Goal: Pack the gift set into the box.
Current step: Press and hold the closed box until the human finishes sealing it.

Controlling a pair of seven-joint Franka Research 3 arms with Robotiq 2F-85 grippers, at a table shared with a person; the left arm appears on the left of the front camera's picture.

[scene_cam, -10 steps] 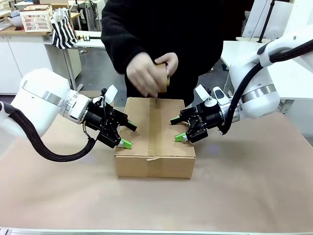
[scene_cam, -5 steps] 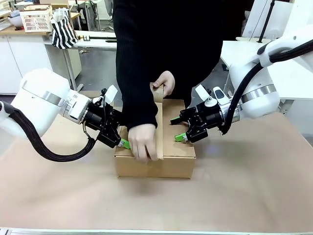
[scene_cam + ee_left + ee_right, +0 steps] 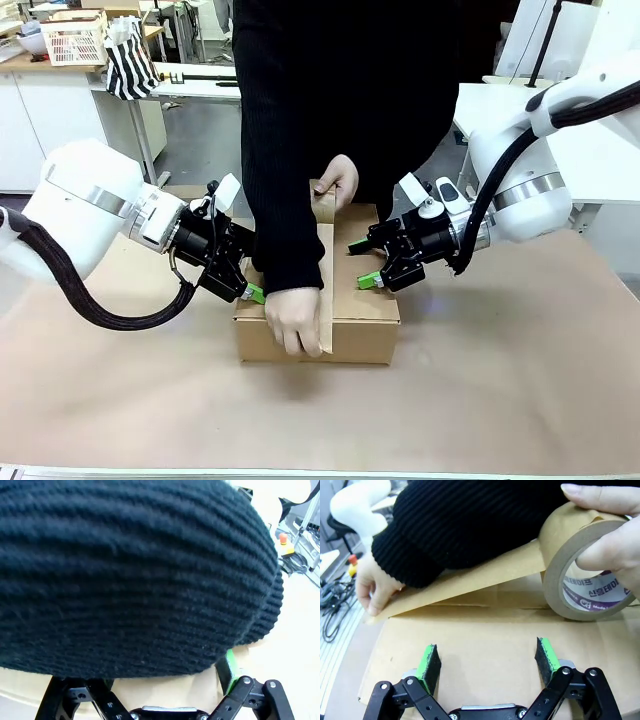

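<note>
box [image 3: 330, 290] centre frame, tape [image 3: 470, 582] being laid | left gripper [image 3: 249, 290], right gripper [image 3: 366, 270] wide, empty | risk: tape skewed if box is nudged

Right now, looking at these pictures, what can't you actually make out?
- The gift set: the box has its flaps shut, so nothing inside can be seen.
- Left wrist view: a black sleeve hides the box top and most of the left gripper.
- Front view: the left gripper's fingers sit behind the person's arm.
- Tape roll: its label is cut off and partly covered by fingers.
</note>
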